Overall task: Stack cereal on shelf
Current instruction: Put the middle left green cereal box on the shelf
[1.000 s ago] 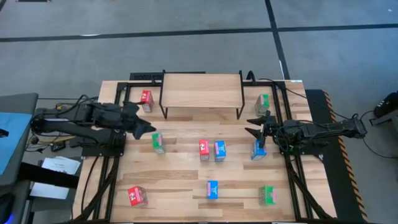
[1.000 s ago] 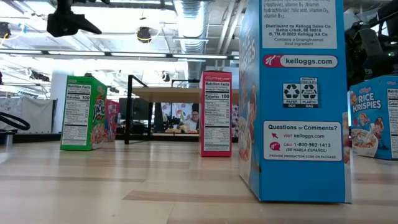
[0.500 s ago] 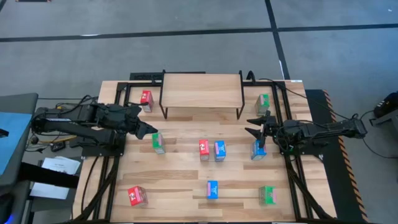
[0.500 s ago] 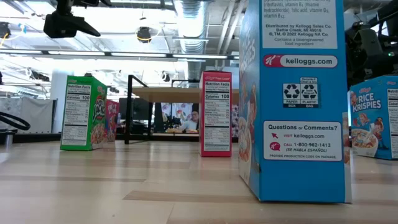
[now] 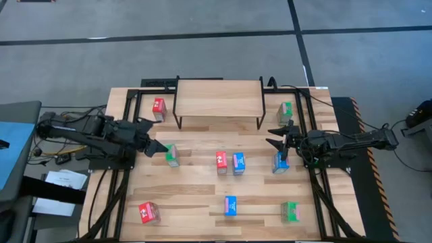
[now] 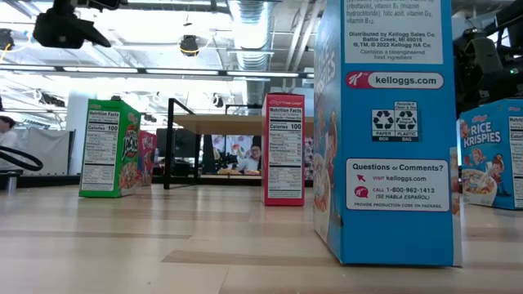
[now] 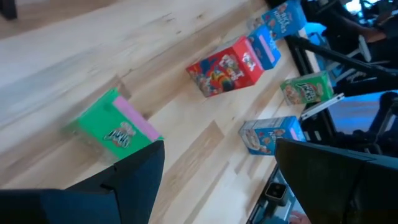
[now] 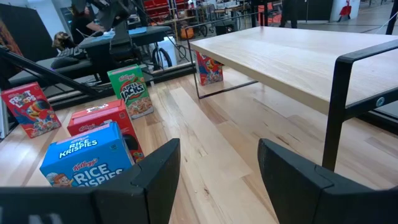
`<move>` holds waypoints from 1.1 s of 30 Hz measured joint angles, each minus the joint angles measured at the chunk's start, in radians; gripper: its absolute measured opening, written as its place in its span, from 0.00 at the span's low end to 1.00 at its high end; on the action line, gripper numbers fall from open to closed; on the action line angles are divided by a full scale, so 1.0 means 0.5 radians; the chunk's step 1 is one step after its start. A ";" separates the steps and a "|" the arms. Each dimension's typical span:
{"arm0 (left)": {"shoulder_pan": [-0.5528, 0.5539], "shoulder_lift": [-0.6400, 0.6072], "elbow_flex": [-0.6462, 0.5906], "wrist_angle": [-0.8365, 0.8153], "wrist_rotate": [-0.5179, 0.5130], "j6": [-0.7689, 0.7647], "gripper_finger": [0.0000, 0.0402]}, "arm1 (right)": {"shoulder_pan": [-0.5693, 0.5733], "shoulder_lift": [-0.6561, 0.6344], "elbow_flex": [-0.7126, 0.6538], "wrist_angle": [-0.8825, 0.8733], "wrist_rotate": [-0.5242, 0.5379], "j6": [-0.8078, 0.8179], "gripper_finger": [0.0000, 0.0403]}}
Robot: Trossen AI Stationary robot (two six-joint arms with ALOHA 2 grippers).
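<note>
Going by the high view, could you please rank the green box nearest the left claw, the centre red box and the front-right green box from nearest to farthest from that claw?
From the left claw, open, at the table's left:
1. Green box, just beside the claw's tips, left of centre.
2. Centre red box, mid-table, beside a blue box.
3. Front-right green box, at the table's front right corner.

A wooden slatted tabletop (image 5: 202,192) is set on a black metal frame (image 5: 115,196) above a grey floor (image 5: 202,40) crossed by dark lines. A dark cart with a blue top (image 5: 12,152) and some white papers (image 5: 61,183) are seen just off the table's edge. In the room behind, ceiling ducts (image 6: 253,24) and strip lights (image 6: 163,72) are visible, and a seated person (image 8: 87,28) is seen at a desk (image 8: 134,37) in the background.
</note>
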 joint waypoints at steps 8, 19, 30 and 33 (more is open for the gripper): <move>-0.191 0.004 -0.001 -0.061 -0.070 -0.285 0.73 | 0.000 0.000 0.000 0.000 0.000 0.000 0.59; -0.373 0.129 -0.001 -0.060 -0.084 -0.633 0.73 | -0.001 0.000 0.000 0.000 0.000 0.000 0.59; -0.391 0.278 -0.001 -0.067 -0.165 -0.776 0.73 | 0.000 0.000 0.000 0.000 -0.001 0.000 0.59; -0.389 0.308 -0.001 -0.105 -0.256 -0.779 0.73 | 0.000 0.000 0.000 0.000 0.000 0.000 0.59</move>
